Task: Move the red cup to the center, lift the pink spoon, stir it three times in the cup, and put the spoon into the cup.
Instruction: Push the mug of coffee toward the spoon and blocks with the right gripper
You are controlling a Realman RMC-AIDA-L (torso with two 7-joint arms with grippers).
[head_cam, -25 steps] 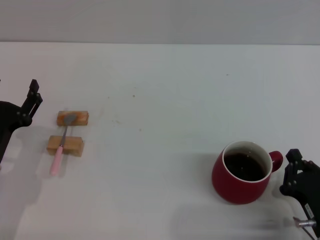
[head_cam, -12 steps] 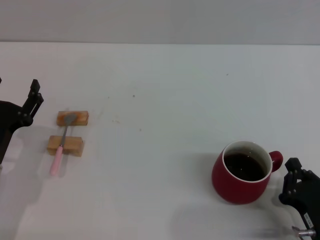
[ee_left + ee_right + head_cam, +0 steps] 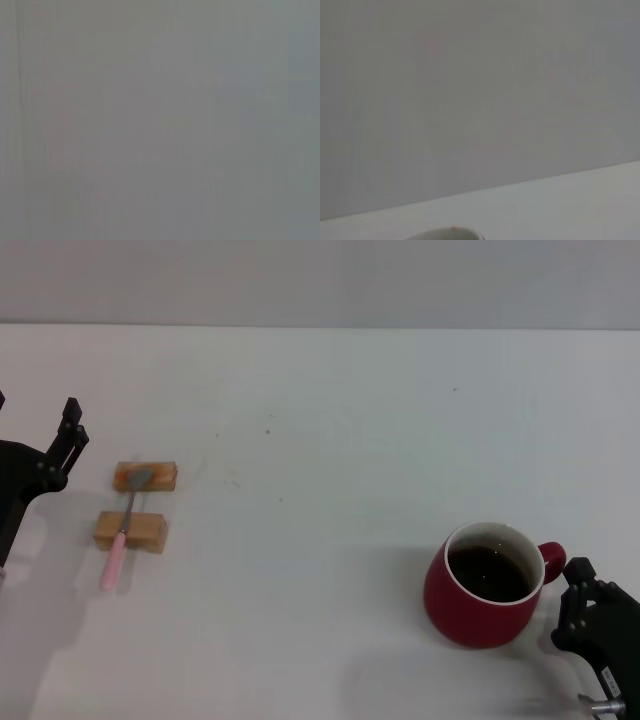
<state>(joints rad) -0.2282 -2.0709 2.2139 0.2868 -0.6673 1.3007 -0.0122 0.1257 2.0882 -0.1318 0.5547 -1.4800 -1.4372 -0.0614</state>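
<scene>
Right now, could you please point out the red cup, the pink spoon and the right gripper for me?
red cup (image 3: 470, 617): head view, on its dark-red outer wall.
pink spoon (image 3: 113, 562): head view, on its pale pink handle.
right gripper (image 3: 590, 592): head view, between its fingertips, beside the cup's handle.

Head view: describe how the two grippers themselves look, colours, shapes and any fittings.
Both are matte black. The left gripper, at the table's left edge, ends in slim angular fingers on a bulkier black body. The right gripper, beside the red cup's handle, is a blocky black frame with knobby finger ends, a small white label and a silver metal pin low on its body. No cables or sleeves show.
</scene>
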